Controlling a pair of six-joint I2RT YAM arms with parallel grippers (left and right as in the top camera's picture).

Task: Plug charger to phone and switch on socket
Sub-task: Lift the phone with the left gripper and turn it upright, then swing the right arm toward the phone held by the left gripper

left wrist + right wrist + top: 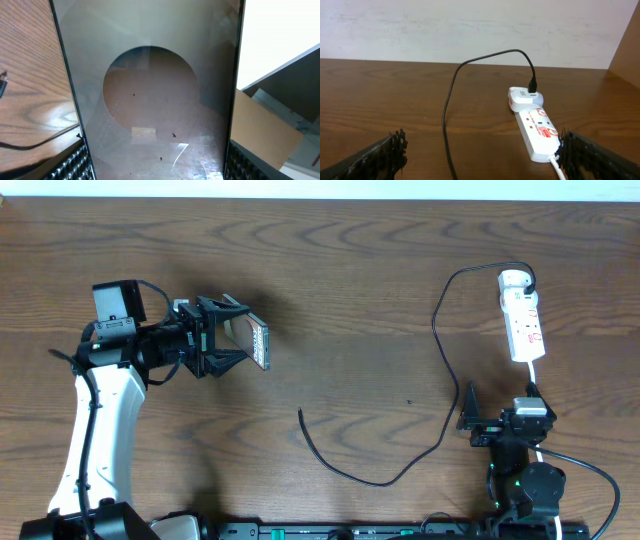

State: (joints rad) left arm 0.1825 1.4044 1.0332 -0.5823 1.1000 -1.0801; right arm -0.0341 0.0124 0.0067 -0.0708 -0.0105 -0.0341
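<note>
- The phone (258, 343) was held off the table (350, 260) at about 9 o'clock of the overhead view, with the left gripper (232, 335) clamped across its width; in the left wrist view its glassy face filled most of the frame
- Its long axis ran along the gripper's line, roughly 9 to 3 o'clock, with the free end pointing toward 3 o'clock; which end carried the port could not be told
- The charger (441, 370) left a white adapter (514, 280) at the 12 o'clock end of the socket (526, 330), dropped toward 6 o'clock and curled back; its plug tip (300, 411) lay loose near the centre, at about 5 o'clock from the phone and apart from it
- The socket lay at about 2 o'clock, its long axis running 12 to 6 and its white cord leaving the 6 o'clock end
- The right gripper (481, 142) sat at about 4 o'clock, facing the socket with jaws apart and empty, well apart from the plug tip
- Likely trouble: the thin, limp cable could slip or twist in a pinch, so the tip meets the port crooked
- A push on the plug might pivot the phone in its edge grip
- Tugging the cable could drag the socket or loosen the adapter
</note>
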